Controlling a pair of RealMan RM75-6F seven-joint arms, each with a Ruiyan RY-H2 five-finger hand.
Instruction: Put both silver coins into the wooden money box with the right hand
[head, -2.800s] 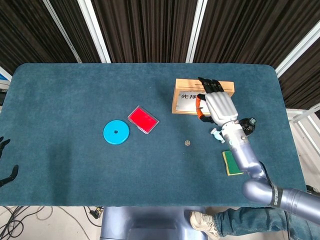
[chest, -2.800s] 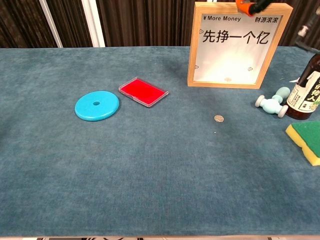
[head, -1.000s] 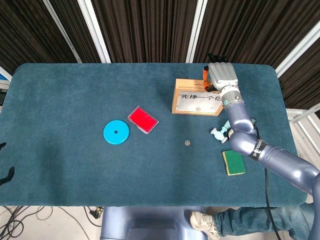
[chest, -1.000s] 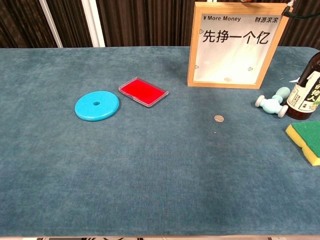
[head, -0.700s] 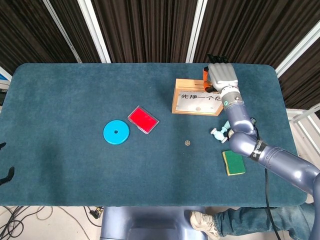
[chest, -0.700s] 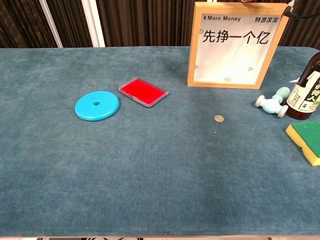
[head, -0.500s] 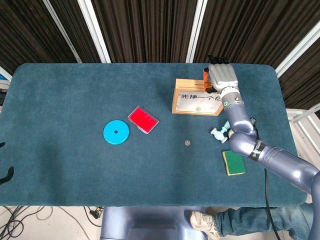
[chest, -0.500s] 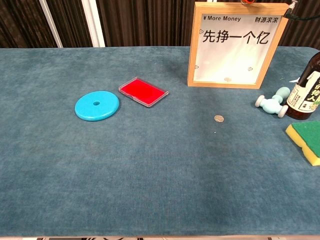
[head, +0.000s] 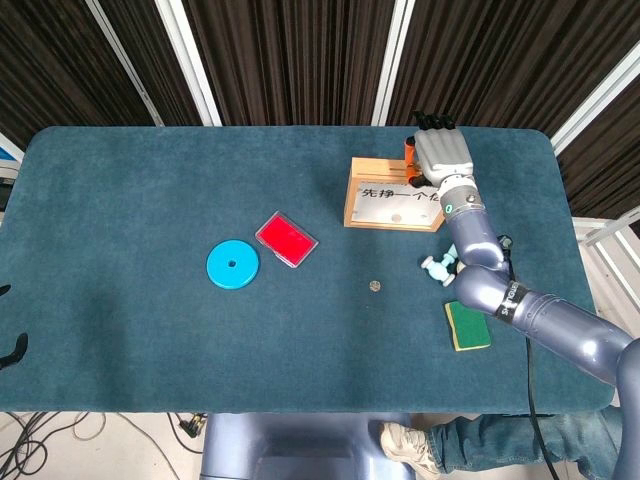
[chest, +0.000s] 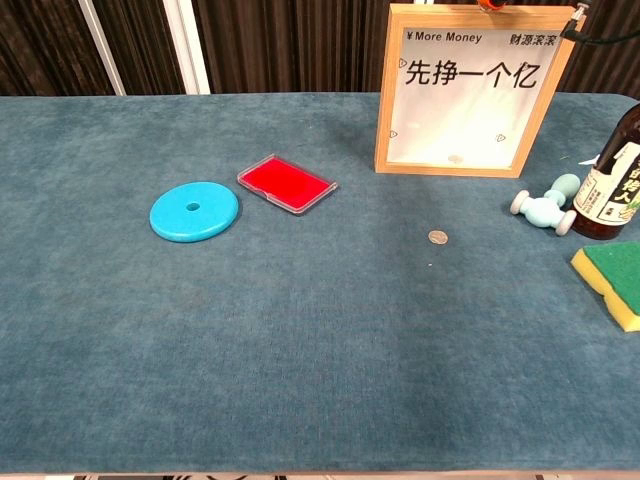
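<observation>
Nearest me, the remaining silver coin (chest: 437, 237) lies flat on the blue cloth at about six o'clock from the wooden money box (chest: 468, 90), well apart from it. I judge it light, hard, thin and slippery: with almost no edge to catch, I would pinch it across its rim between thumb and a fingertip, or tip it up on the nap of the cloth first.

One coin seems to lie inside the box already, behind its clear front near the bottom.

Farther off, my right hand (head: 442, 155) hovers over the box's top edge at twelve o'clock. I cannot tell from here whether the fingers are spread or curled, or whether they hold anything.
</observation>
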